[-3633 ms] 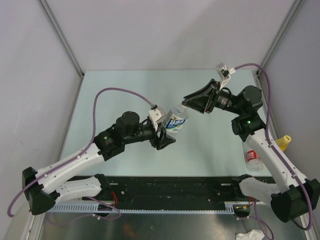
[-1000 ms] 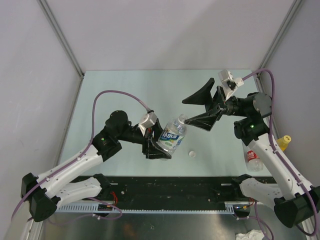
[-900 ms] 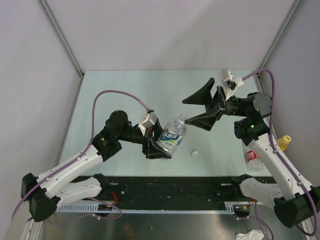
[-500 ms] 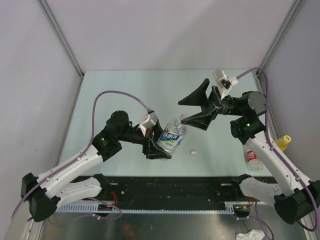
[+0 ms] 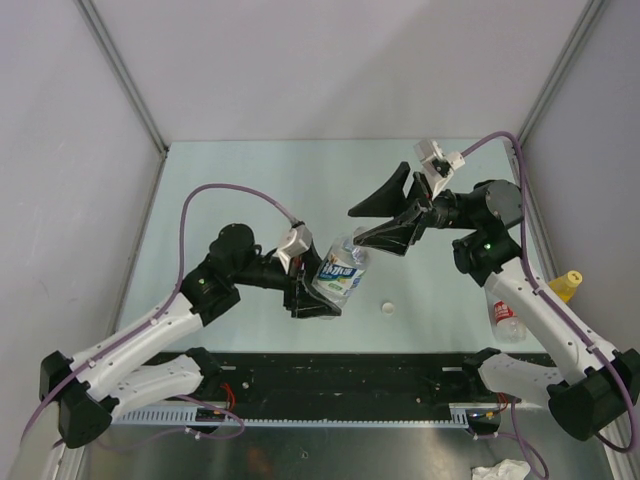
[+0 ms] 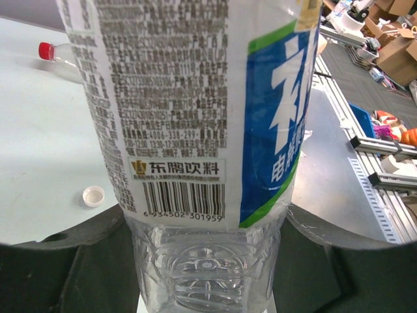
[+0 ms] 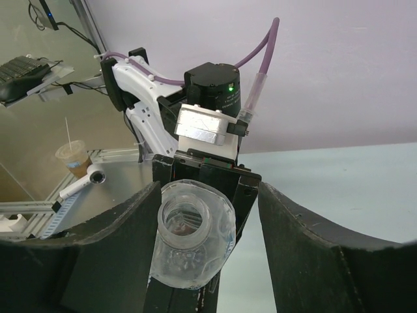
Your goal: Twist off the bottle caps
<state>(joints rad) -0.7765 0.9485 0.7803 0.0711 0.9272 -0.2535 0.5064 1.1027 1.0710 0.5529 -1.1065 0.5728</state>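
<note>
My left gripper (image 5: 315, 295) (image 6: 205, 261) is shut on the base of a clear bottle with a blue-green label (image 5: 340, 270) (image 6: 195, 124), holding it tilted above the table. Its neck (image 7: 189, 222) is open, with no cap on it. A white cap (image 5: 385, 307) (image 6: 94, 195) lies on the table just right of the bottle. My right gripper (image 5: 354, 226) (image 7: 208, 195) is open, its fingers either side of the bottle's neck; the left finger (image 7: 124, 235) is close against the shoulder. A red-capped bottle (image 5: 508, 318) (image 6: 55, 55) lies at the right, with a yellow-capped bottle (image 5: 567, 285) beyond it.
Grey walls close in the pale green table (image 5: 250, 180) on three sides. A black rail (image 5: 340, 375) runs along the near edge between the arm bases. Purple cables loop over both arms.
My right gripper has moved left up to the bottle's open neck and its jaws have widened. The white cap wobbled and settled on the table. The left gripper keeps its hold.
</note>
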